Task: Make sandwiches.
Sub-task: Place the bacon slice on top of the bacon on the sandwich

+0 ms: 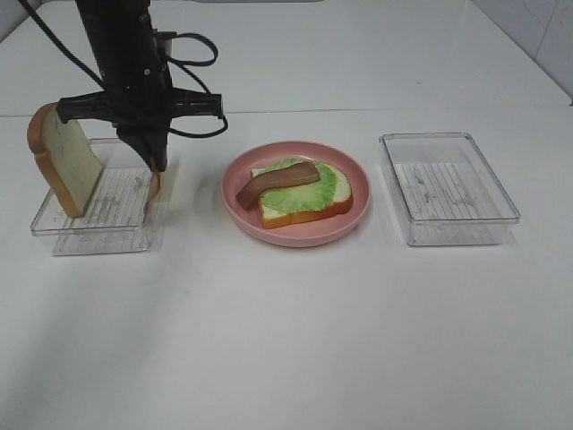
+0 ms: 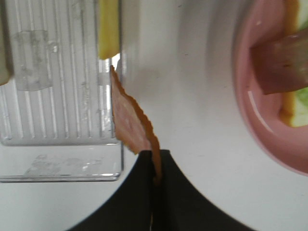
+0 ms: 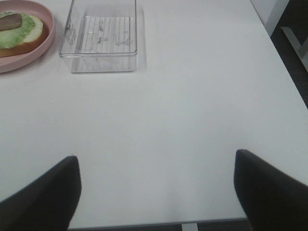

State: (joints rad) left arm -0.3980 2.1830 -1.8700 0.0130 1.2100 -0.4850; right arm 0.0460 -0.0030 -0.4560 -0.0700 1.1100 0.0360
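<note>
On the pink plate [image 1: 295,231] lies the sandwich stack [image 1: 304,190]: a white bread slice, green lettuce and one brown bacon strip [image 1: 277,181] on top. My left gripper [image 1: 154,166] is shut on a second bacon strip [image 2: 132,120], which hangs over the right edge of the left clear tray [image 1: 98,219]. Another bread slice [image 1: 67,161] leans upright at that tray's left end. A yellow cheese slice [image 2: 108,29] shows inside the tray by its wall. My right gripper [image 3: 156,187] is open over bare table, with nothing between its fingers [image 3: 41,195].
A second clear tray [image 1: 448,188] stands right of the plate, also seen in the right wrist view as the clear tray [image 3: 101,38]. The plate's rim [image 2: 255,110] lies close beside the hanging bacon. The table's edge [image 3: 284,62] runs near my right gripper.
</note>
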